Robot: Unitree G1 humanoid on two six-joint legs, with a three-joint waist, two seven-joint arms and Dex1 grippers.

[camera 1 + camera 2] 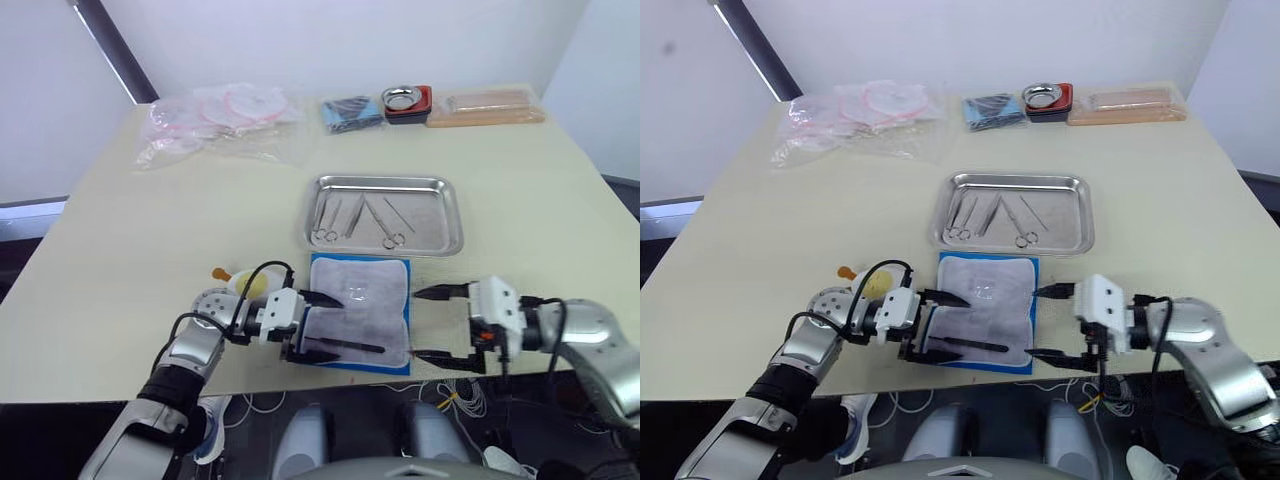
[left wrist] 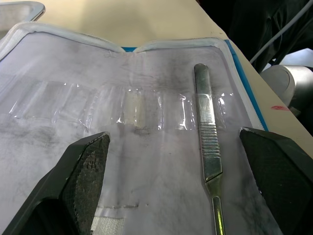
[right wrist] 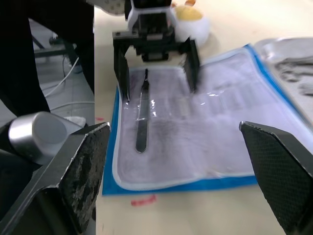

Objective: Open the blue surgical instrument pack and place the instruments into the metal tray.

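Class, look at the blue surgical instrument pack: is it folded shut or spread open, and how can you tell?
Spread open. The blue surgical instrument pack lies flat with its pale lining facing up, and one instrument rests exposed on it.

You've got: one tray (image 1: 452, 212); four instruments (image 1: 355, 218) in it, one instrument (image 2: 207, 147) left on one open pack (image 1: 380, 290). Far edge: one steel bowl (image 1: 402, 98), one dark-blue bundle (image 1: 352, 113).

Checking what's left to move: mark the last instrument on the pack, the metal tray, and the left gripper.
last instrument (image 2: 208, 147): left wrist view, ridged handle.
metal tray (image 1: 452, 213): left eye view, rim.
left gripper (image 1: 320, 322): left eye view, midway between fingertips.
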